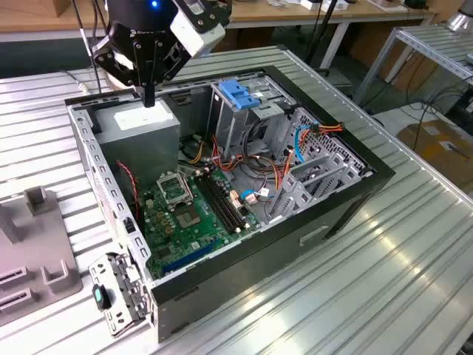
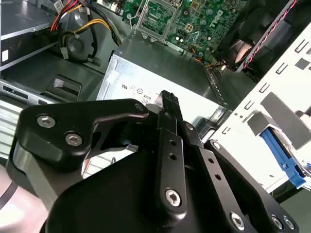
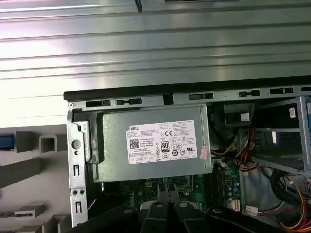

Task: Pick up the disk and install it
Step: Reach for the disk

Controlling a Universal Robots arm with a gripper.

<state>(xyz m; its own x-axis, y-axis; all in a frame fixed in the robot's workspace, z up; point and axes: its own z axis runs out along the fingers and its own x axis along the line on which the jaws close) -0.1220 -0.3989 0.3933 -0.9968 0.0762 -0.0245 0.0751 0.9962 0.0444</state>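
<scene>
My gripper (image 1: 148,100) hangs over the back left corner of the open computer case (image 1: 347,200), just above the grey power supply box (image 1: 140,129) with its white label. Its fingers look pressed together with nothing between them, and in the second wrist view the gripper's tip (image 2: 167,100) points at that box. Outside the case, past the white rear panel (image 2: 291,77), a blue plastic rail (image 2: 283,156) shows; it looks like the edge of the disk, whose metal body is hidden. A blue strip (image 3: 5,141) also lies by the grey fixture.
Inside the case are the green motherboard (image 1: 185,214), bundles of coloured cables (image 1: 259,185) and a metal drive cage topped by blue clips (image 1: 240,92). A grey slotted fixture (image 1: 37,251) stands on the ribbed metal table (image 1: 355,296) at the exterior view's left.
</scene>
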